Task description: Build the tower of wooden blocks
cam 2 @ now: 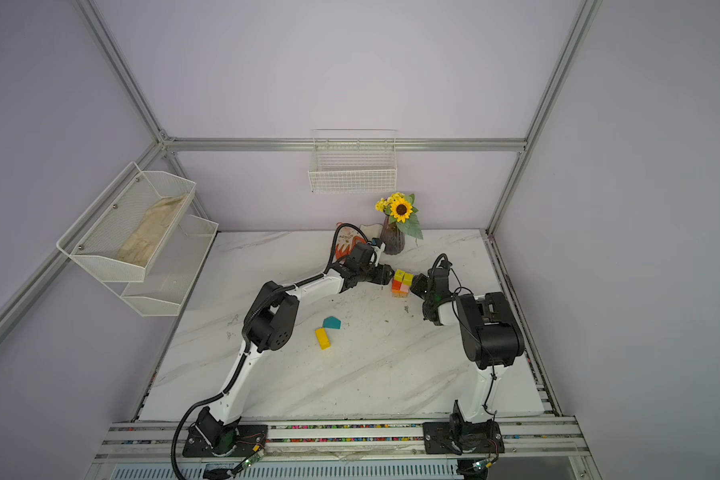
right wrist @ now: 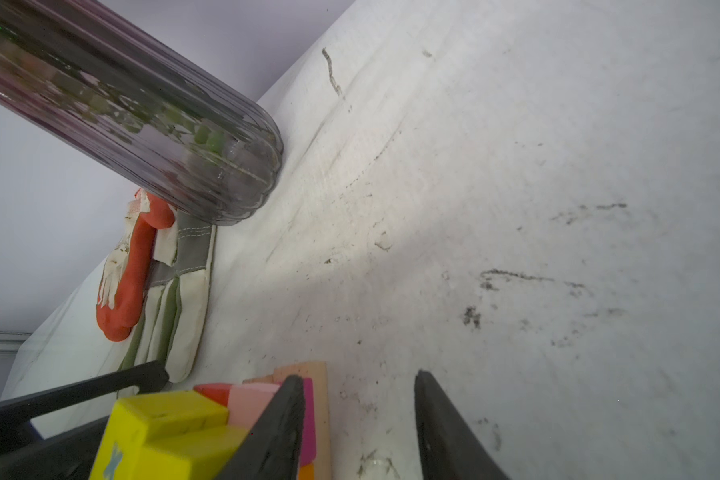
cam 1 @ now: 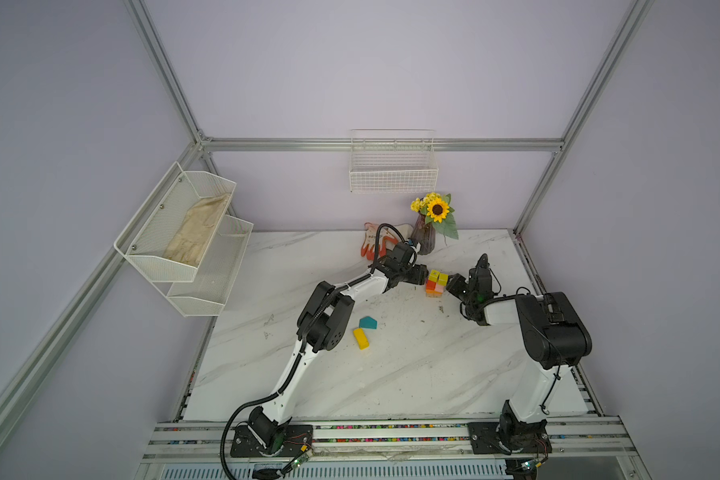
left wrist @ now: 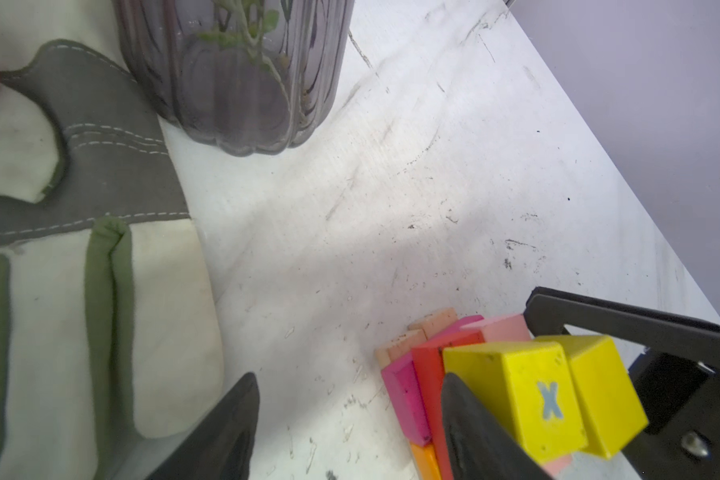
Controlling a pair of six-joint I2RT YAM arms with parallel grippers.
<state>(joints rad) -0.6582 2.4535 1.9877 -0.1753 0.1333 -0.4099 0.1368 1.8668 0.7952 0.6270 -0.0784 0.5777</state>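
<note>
The left claw (left wrist: 348, 376) and right claw (right wrist: 358, 374), both released and empty, flank the tower (cam 1: 435, 286), topped by 2 yellow blocks (cam 1: 438, 276), standing on the bench (cam 1: 391, 374) near the vase (cam 1: 425, 239).

Both top views: even, diffuse overhead light, moderately bright, no glare. The white marble-patterned tabletop (cam 1: 412, 374) carries only faint, soft-edged shadows. Strong wide-angle perspective: the silver aluminium frame bars (cam 1: 163, 70) lean outward toward the corners. Small detail is soft.

Left wrist view: a broad grey shadow band crosses the tabletop. The left claw (left wrist: 348, 378) is blurred, too close for focus.

Right wrist view: same shadow band. The right claw (right wrist: 358, 376) is blurred. The ribbed purple glass vase (right wrist: 142, 124) is smeared and stretched near the edge.
</note>
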